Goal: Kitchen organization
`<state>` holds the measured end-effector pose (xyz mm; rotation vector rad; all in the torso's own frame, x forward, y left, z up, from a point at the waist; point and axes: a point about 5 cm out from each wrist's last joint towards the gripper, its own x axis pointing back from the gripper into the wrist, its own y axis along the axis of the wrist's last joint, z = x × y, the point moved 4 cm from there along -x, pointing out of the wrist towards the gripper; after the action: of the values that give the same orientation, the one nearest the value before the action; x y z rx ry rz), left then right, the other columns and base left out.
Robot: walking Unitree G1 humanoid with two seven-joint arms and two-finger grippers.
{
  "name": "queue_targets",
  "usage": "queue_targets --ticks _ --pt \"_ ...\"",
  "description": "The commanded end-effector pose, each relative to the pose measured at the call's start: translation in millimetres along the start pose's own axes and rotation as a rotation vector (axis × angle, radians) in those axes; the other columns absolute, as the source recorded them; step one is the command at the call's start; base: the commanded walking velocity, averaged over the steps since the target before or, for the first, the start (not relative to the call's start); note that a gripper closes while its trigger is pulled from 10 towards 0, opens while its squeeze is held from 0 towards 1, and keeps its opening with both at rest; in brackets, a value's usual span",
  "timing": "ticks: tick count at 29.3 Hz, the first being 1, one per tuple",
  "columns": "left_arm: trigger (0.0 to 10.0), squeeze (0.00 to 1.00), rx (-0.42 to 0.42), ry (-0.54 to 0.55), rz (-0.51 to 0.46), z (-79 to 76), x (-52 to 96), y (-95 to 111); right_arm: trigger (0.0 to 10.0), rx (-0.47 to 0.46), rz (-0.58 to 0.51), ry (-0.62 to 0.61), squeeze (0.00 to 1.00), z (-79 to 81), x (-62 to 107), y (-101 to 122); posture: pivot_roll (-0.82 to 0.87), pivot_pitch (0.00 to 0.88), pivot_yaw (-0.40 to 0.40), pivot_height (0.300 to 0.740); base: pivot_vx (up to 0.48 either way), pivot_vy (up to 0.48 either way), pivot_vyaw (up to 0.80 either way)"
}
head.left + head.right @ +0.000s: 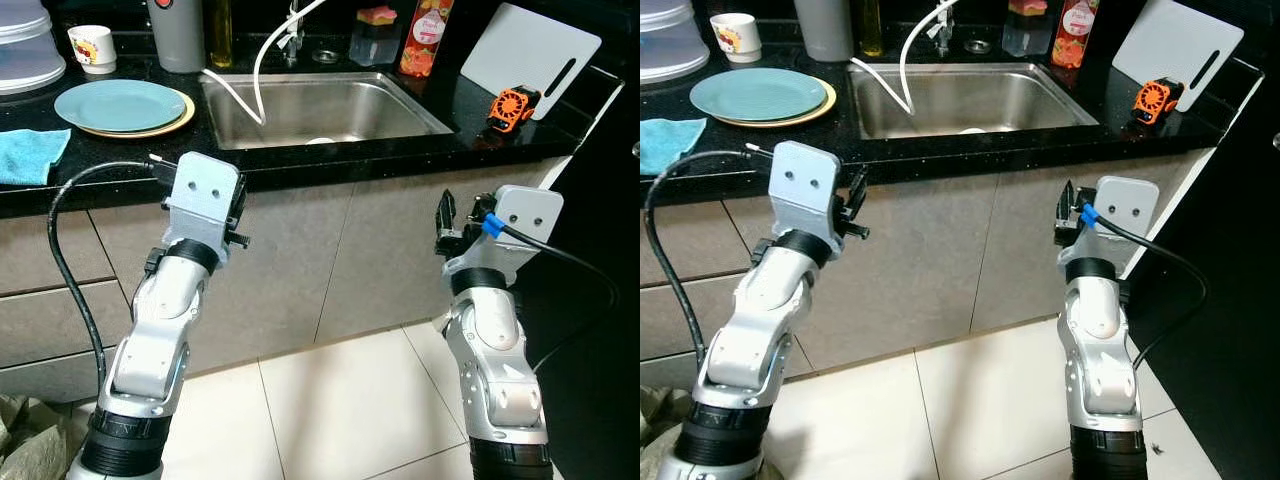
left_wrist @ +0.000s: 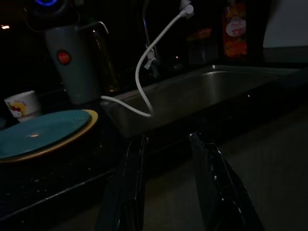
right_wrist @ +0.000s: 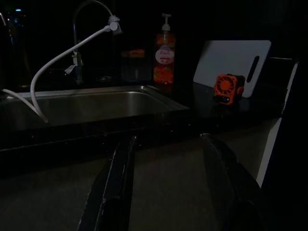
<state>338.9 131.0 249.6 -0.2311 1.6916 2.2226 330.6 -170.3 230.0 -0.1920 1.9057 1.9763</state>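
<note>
**Both hands empty in front of the table edge; clutter beyond leaves little room for error**

The risk here lies in the first reach. The table (image 1: pixel 470 110) is black and crowded, and the hands start a little above its front edge, so a reach that dips too low could catch that edge or the cabinet face below it. On the left side, the teal plate (image 1: pixel 120 104) sits stacked on a yellow plate (image 1: pixel 178 121), close to the table's front; a careless nudge could slide the pair, and the top one may skate off the lower. The white hose (image 1: pixel 262 70) loops from the tap into the sink (image 1: pixel 320 110) and could snag a finger reaching across. On the right, the orange fan (image 1: pixel 513 106) rests near the table's far corner beside the leaning white board (image 1: pixel 525 50); bumping the board could tip it onto the fan or knock the fan off. The blue cloth (image 1: pixel 30 155) at the left edge looks harmless.

Left hand (image 2: pixel 166 183): raised in front of the cabinet, a little higher than the table top, wrist bent back, fingers spread apart and holding nothing, pointing toward the plates and sink. Right hand (image 3: pixel 168 183): at like height further right, fingers likewise spread and empty, aimed at the sink's right end, with the fan and board beyond.

No item for organizing is in either hand yet; most lie on the table.
</note>
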Motion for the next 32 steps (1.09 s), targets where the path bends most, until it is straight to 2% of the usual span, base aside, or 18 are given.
queue_targets --ticks 1,5,14,32 --pt "10.0 0.00 -0.010 -0.004 -0.030 -2.5 -1.2 6.6 10.0 0.001 -0.030 -0.010 0.00 -2.1 -0.8 7.6 0.19 0.030 -0.059 0.740 0.000 0.000 0.00" --pt "10.0 0.00 -0.010 -0.004 -0.037 -2.2 -1.6 7.4 10.0 0.004 -0.022 -0.011 0.00 -2.6 -0.5 5.6 0.19 0.031 -0.059 0.740 0.000 0.000 0.00" --pt "10.0 0.00 -0.012 -0.001 -0.042 -1.8 -2.5 7.5 10.0 0.005 -0.008 -0.011 0.00 -2.6 0.9 1.5 0.19 0.035 -0.057 0.740 0.334 0.000 0.00" --pt "10.0 0.00 -0.015 0.001 -0.040 -0.9 -3.1 6.6 10.0 0.004 0.001 -0.014 0.00 -2.8 1.8 -0.8 0.19 0.040 -0.055 0.740 0.480 0.000 0.00"
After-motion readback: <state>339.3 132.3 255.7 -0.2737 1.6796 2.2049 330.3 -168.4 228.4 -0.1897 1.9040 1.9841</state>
